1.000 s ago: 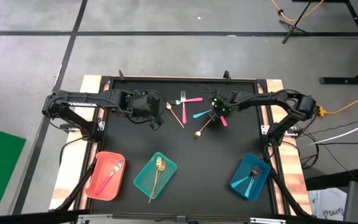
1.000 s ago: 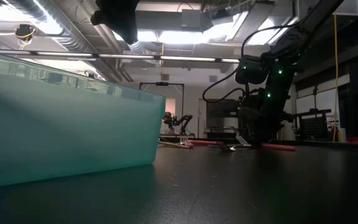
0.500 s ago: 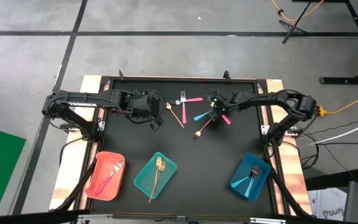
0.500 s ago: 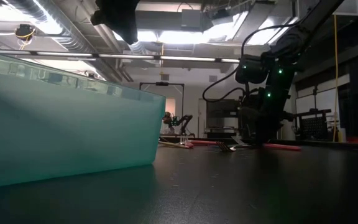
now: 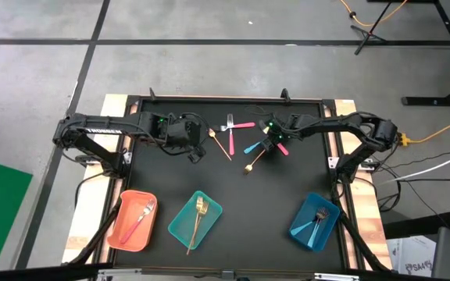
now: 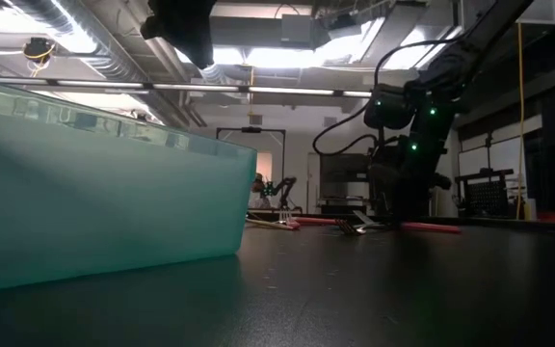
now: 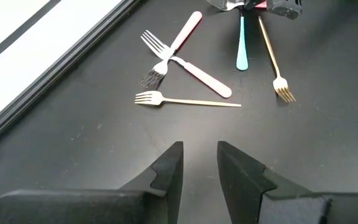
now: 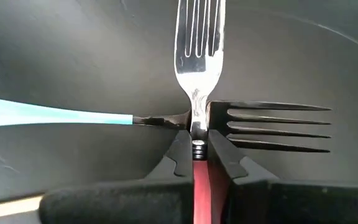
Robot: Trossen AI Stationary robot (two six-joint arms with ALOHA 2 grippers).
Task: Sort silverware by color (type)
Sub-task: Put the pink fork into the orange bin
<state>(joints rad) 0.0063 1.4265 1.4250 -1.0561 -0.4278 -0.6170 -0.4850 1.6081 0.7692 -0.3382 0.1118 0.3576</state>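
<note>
Pink-handled fork (image 8: 199, 93) clenched in right claw (image 5: 275, 141), crossing blue-handled fork (image 8: 166, 119); left claw (image 7: 199, 163) parted over bare tabletop (image 7: 328, 143).

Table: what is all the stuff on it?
Pink tray: one, near left, holds one pink fork.
Teal tray: one, near middle, holds two gold forks.
Blue tray: one, near right, holds blue-handled pieces, number unclear.
Crossed pink forks: two, far middle.
Loose gold forks: two, middle.
Blue-handled fork: one, middle.
Gripped pink fork: one, lying across the blue-handled fork.
Left gripper: open, far left.
Right gripper: shut on the gripped pink fork.
</note>
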